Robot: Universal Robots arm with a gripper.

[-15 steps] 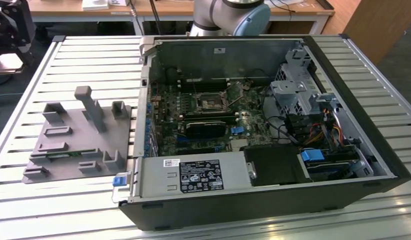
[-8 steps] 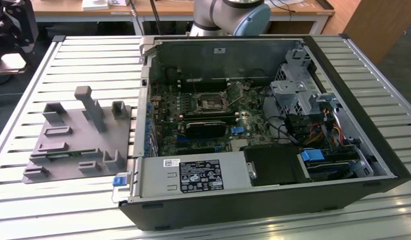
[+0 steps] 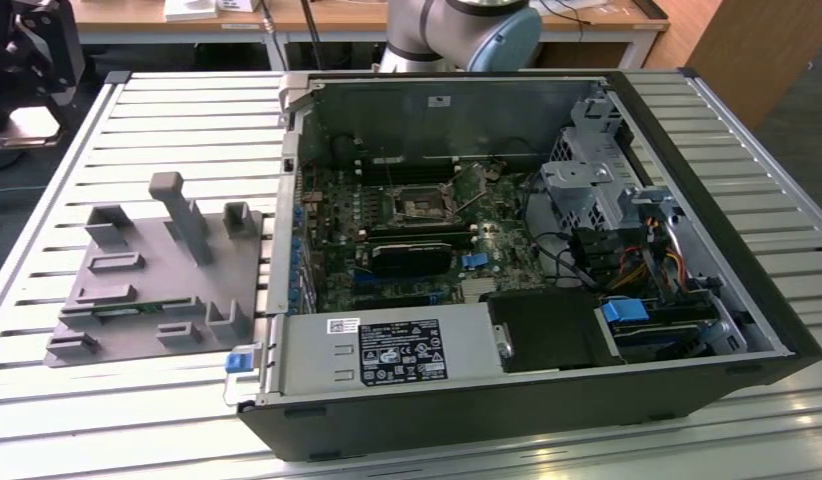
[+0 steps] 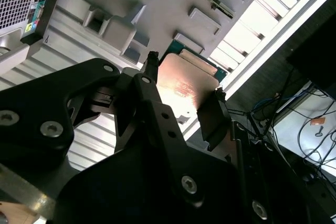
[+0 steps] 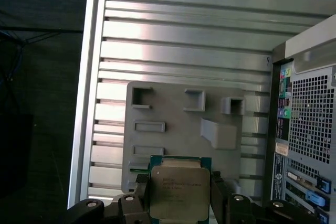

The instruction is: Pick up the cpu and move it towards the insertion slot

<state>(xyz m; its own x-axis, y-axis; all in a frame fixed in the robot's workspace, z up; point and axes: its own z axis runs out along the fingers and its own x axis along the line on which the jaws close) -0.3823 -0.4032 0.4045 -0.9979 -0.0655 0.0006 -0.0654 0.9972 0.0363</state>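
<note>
First wrist view: hand [image 5: 180, 199] clasps cpu [image 5: 179, 190] (edgewise).

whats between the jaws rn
The cpu, held by the gripper at two opposite edges; both wrist views show it.

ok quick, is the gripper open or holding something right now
gripper: shut on the cpu, one finger on each side of it, above the grey fixture

cpu [image 5: 179, 190] in pincer [image 5: 180, 202], fixture [image 5: 178, 129] behind
</note>
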